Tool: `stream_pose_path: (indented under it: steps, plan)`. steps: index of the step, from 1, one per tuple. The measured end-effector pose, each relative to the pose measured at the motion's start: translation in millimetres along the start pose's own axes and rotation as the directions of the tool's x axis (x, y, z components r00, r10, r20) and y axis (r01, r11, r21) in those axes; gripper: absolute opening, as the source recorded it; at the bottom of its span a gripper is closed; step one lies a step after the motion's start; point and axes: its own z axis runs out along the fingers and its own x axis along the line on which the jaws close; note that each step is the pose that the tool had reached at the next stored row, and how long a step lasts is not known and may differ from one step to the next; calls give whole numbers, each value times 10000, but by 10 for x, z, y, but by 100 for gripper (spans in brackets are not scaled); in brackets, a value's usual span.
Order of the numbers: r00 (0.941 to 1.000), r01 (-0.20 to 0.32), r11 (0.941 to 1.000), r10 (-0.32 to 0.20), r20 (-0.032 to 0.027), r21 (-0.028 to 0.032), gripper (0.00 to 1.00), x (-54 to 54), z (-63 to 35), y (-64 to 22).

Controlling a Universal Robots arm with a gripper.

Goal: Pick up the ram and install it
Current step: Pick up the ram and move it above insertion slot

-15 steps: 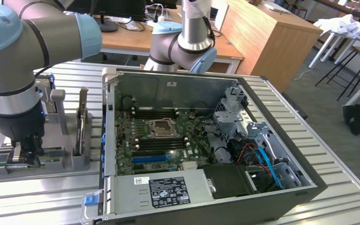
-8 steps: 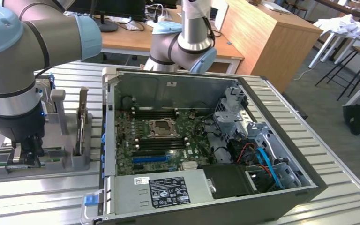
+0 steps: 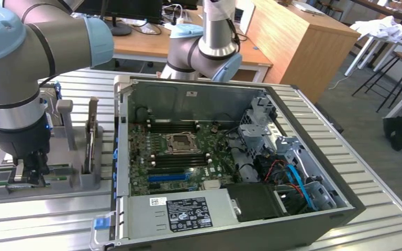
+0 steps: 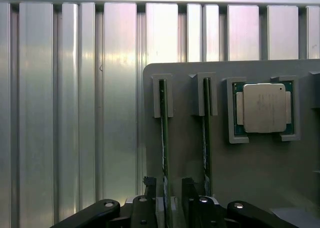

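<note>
Jaws stand apart astride the edge-up ram (image 4: pixel 163 133), a gap either side, in its grey holder (image 4: pixel 250 173).

Robotics lab: robot arm (image 3: pixel 19 78) over slotted metal bench (image 3: pixel 40 219), open computer case (image 3: pixel 187 102), wooden desks (image 3: pixel 292 42), monitor (image 3: pixel 127 10) behind

No legible text but label markings visible

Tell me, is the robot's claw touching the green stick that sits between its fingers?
Cannot tell. The wrist view shows the gripper open around the ram; one finger stands clear, the other looks too close to judge.
</note>
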Motion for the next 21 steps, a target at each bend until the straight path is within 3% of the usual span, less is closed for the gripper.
stream_pose_path:
  steps: [3, 4, 19, 21]
  plan:
    - [10000, 0, 10000, 0, 0, 0, 28, 0, 0, 0]
    - [10000, 0, 10000, 0, 0, 0, 21, 0, 0, 0]
    - [10000, 0, 10000, 0, 0, 0, 21, 10, 0, 0]
    - [10000, 1, 10000, -1, 1, -1, 13, 10, 0, 0]
